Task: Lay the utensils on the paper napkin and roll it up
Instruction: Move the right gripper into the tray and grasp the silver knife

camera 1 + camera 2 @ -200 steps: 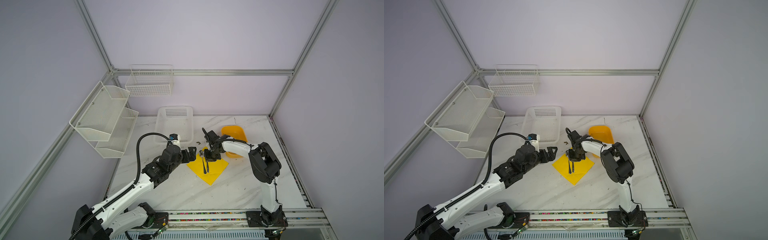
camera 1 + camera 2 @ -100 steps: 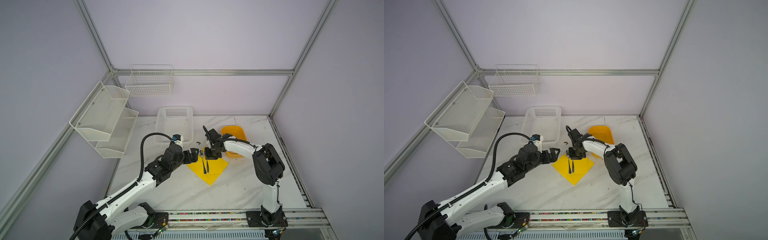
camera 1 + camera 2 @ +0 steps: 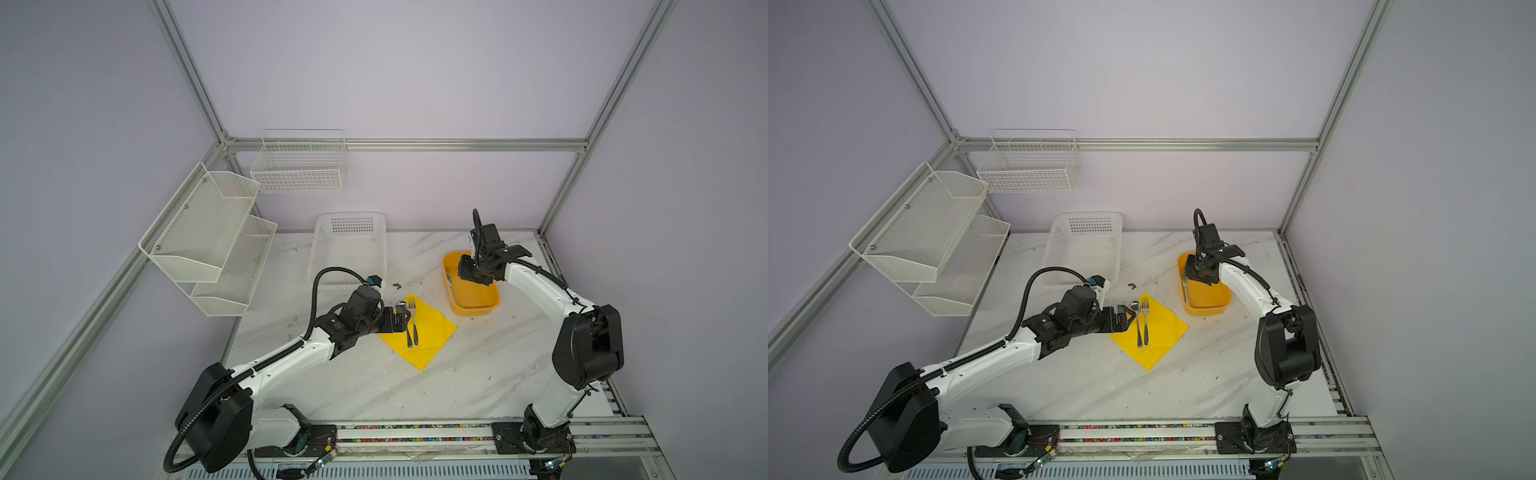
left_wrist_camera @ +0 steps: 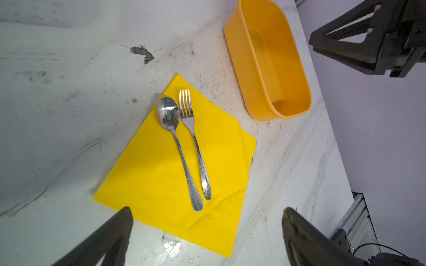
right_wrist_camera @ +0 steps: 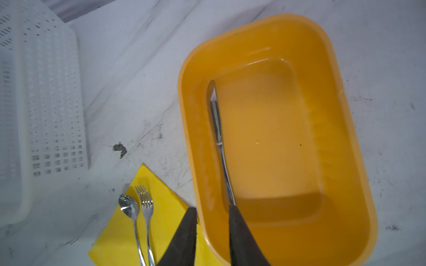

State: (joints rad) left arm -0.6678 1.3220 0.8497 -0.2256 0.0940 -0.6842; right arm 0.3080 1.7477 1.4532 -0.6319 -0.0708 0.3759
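Since a second ago the right gripper [image 5: 212,207] has left the paper napkin [image 3: 430,334] and gone to the orange tub [image 3: 473,308] beyond the napkin's right corner; the left gripper has come lower and a little sideways.

The napkin is a flat, bright yellow square lying as a diamond, one corner toward the front rail, with a faint crease near its right corner. The left gripper [image 4: 207,209] sits at the napkin's left corner, its jaws spread wide and holding nothing. In its wrist view the two handle ends lie on the sheet between the spread fingers, touching neither.

On the napkin's left half the spoon [image 3: 407,328] and the fork [image 3: 414,322] lie side by side, both shiny silver. Their long axes run from the near corner toward the far one, heads pointing at the far corner (spoon bowl up, on the left arm's side of the fork). The handles draw close together at their near ends.

Farther back, the knife [image 5: 218,133] lies in the tub along the wall that faces the napkin, blade pointing away from the rail. Its handle end runs under one fingertip of the right gripper, whose jaws stand narrowly parted with nothing clamped between them.

Beyond the napkin's far corner stands a white basket [image 3: 351,249].
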